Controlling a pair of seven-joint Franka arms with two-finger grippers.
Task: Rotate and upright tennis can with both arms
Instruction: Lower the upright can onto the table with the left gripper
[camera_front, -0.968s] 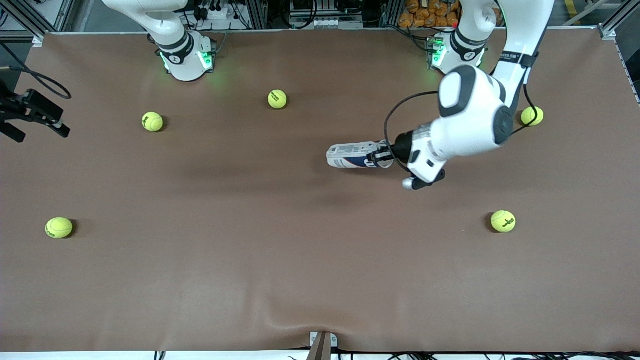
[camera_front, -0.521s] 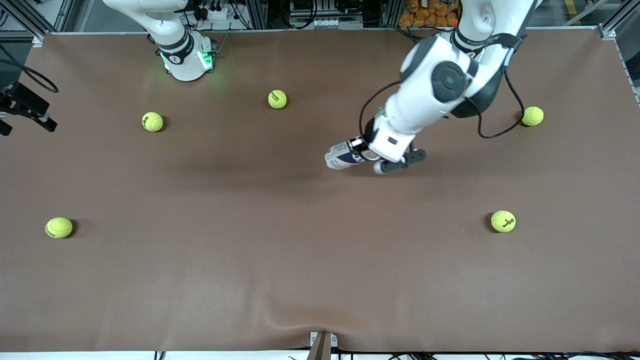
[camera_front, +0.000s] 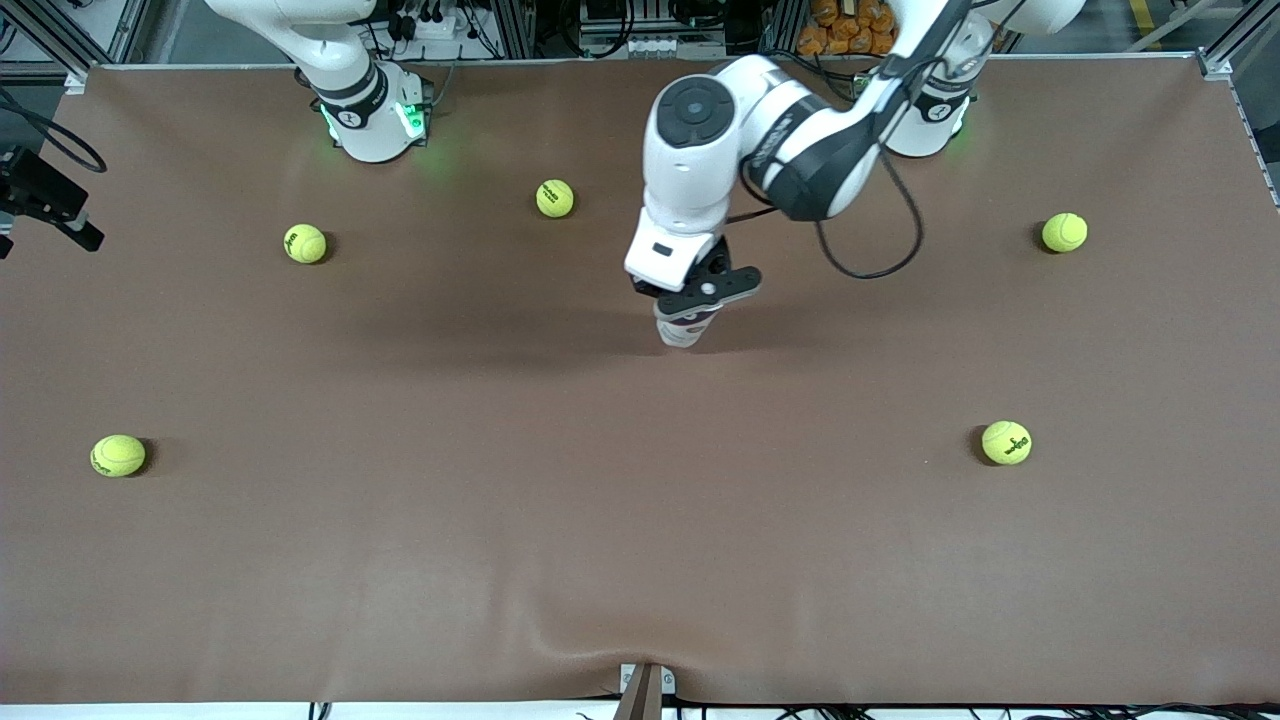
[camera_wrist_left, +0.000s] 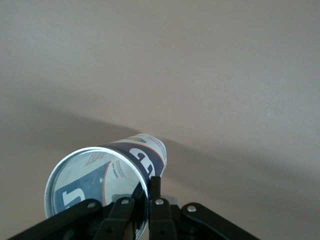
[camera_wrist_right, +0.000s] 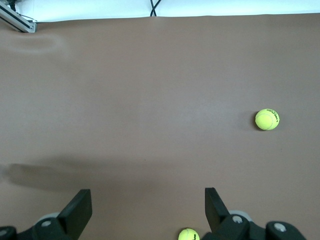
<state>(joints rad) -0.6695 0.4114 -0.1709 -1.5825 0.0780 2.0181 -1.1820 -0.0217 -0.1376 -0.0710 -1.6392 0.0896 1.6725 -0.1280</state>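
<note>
Now nearly upright mid-counter: tennis can (camera_front: 684, 329), clamped at its rim by left gripper (camera_front: 693, 300), seemingly touching down. Waiting wide open over the right arm's end: right gripper (camera_wrist_right: 147, 210).

Surface: brown cloth-covered table (camera_front: 640, 520).
Lying on it: five yellow-green felt tennis balls (camera_front: 118, 455), scattered well apart.
Also touching it: slim clear-plastic tennis can (camera_front: 684, 328), near the middle, lower end on the cloth.

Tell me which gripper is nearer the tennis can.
Left. The left gripper is shut on the tennis can mid-table; the right gripper waits open off the right arm's end of the table.
</note>
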